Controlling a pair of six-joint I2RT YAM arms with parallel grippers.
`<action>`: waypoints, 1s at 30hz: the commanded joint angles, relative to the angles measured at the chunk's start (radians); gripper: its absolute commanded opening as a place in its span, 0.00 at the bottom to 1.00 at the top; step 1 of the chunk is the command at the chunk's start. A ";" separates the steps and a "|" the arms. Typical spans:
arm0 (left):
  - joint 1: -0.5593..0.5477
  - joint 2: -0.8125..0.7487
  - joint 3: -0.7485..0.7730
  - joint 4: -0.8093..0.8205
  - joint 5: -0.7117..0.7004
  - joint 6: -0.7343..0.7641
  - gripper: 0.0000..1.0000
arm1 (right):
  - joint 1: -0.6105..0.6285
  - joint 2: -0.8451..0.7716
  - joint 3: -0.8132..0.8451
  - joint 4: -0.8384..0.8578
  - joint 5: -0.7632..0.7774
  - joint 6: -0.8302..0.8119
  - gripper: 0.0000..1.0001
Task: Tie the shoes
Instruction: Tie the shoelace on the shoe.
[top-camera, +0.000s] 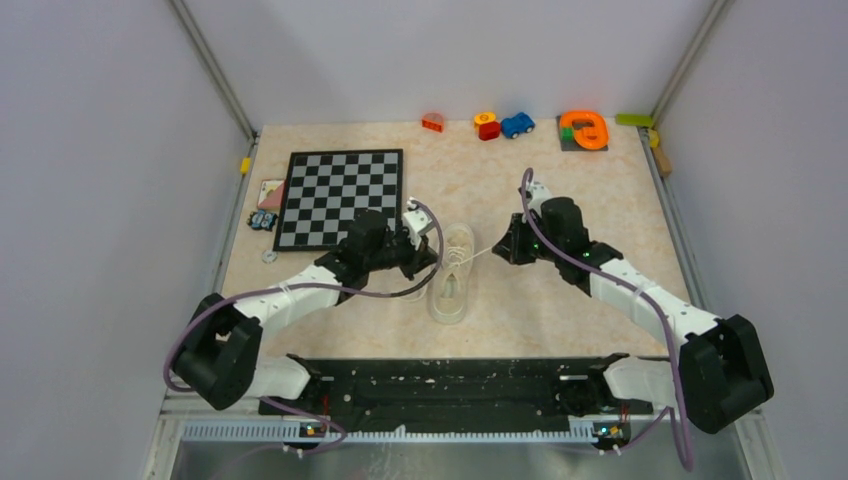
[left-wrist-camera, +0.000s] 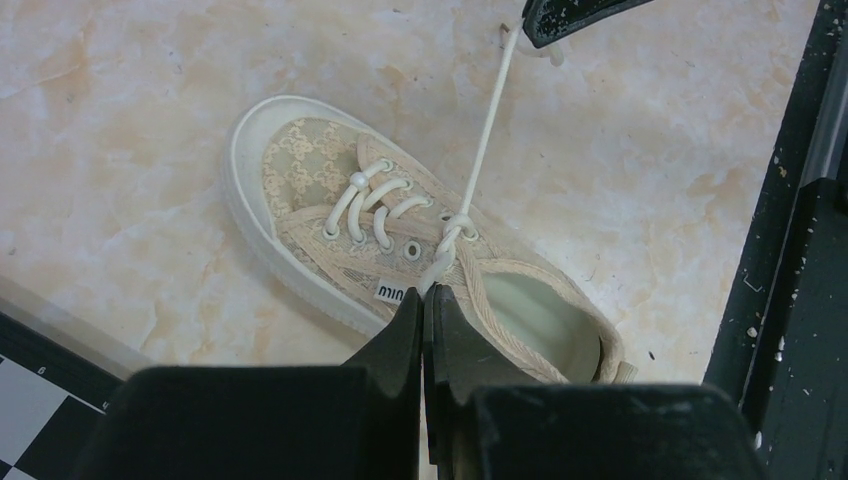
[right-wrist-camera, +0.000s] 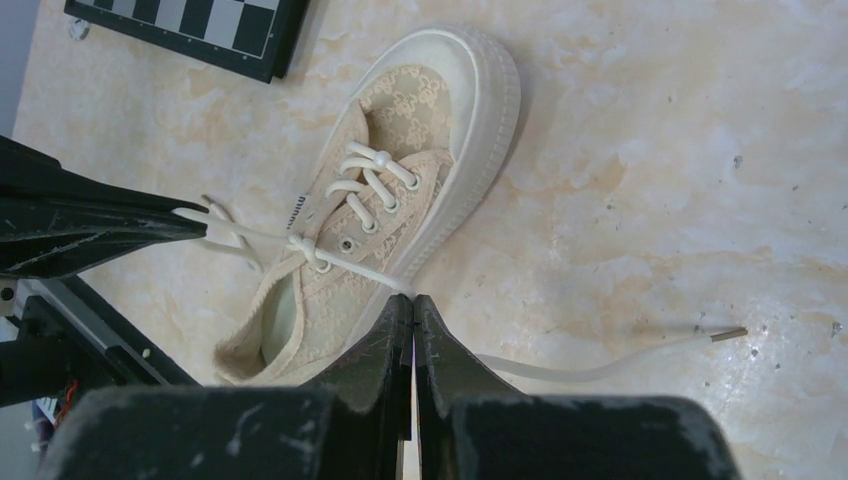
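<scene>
Taut laces (left-wrist-camera: 486, 140) bar both flanks of sneaker (top-camera: 452, 285).

- Sneaker (top-camera: 452, 285): cream upper woven with a repeating beige ornamental motif.
- Sole (left-wrist-camera: 240, 150): pale off-white.
- Label (left-wrist-camera: 390, 294): white with dark lettering.
- Laces (left-wrist-camera: 490, 130): white.
- Table (top-camera: 560, 300): beige, marbled with cream and pale orange veining.
- Chessboard (top-camera: 341, 198): black and white checks inside a black border.
- Left gripper (left-wrist-camera: 423, 300) and right gripper (right-wrist-camera: 413, 308): black, with pale scuff marks on the finger bodies.
- Left arm (top-camera: 300, 285) and right arm (top-camera: 650, 300): white links, black joints.
- Cable (top-camera: 184, 333): lilac.
- Toy car (top-camera: 517, 125): blue.
- Ring-shaped toy (top-camera: 583, 128): orange.
- Small block (top-camera: 433, 122): orange-red.
- Neighbouring toy (top-camera: 486, 124): red and yellow.
- Bar (top-camera: 633, 120): green.
- Walls (top-camera: 100, 150): pale grey.
</scene>
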 joint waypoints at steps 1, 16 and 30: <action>-0.001 0.019 0.046 0.030 0.043 0.013 0.00 | 0.002 -0.010 0.070 0.012 0.007 -0.022 0.00; 0.000 0.061 0.055 0.114 0.072 0.077 0.00 | 0.022 0.007 0.078 0.065 -0.176 -0.051 0.00; 0.000 0.134 0.033 0.341 0.114 -0.013 0.04 | 0.063 0.044 -0.016 0.291 -0.202 0.020 0.00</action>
